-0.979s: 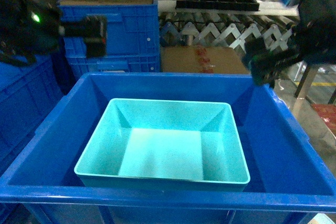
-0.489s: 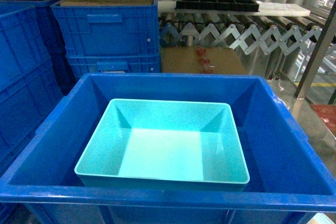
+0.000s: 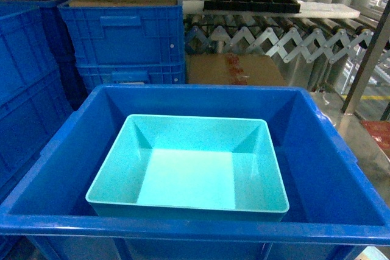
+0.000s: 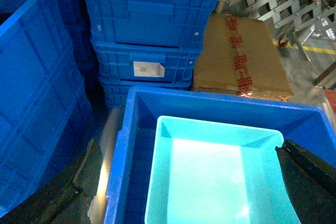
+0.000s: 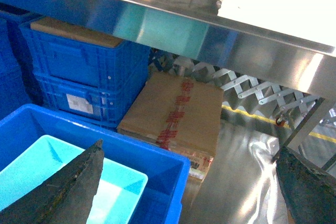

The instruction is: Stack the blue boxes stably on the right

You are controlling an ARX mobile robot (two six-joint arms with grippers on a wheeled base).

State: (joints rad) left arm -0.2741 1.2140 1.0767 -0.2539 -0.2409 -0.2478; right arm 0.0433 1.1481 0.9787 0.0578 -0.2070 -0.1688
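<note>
One of the blue boxes, a light turquoise tub [image 3: 189,168], sits empty inside a large dark blue crate [image 3: 317,150]. It shows again in the left wrist view, tub [image 4: 210,177] and crate [image 4: 131,145], and partly in the right wrist view [image 5: 118,187]. No gripper is in the head view. My left gripper [image 4: 189,187] hangs high over the tub, open and empty. My right gripper [image 5: 189,192] is also open and empty, above the crate's right corner [image 5: 178,166] and the shiny floor beside it.
Stacked dark blue ribbed crates [image 3: 128,35] with cardboard on top stand behind on the left. A taped cardboard box [image 3: 234,68] lies behind the crate. An expanding roller conveyor [image 3: 274,38] carries a black tray [image 3: 251,1]. A shiny floor lies to the right.
Both arms hung in the upper corners of the head view one second ago. They have since risen out of that view. The tub and crate have not moved.
</note>
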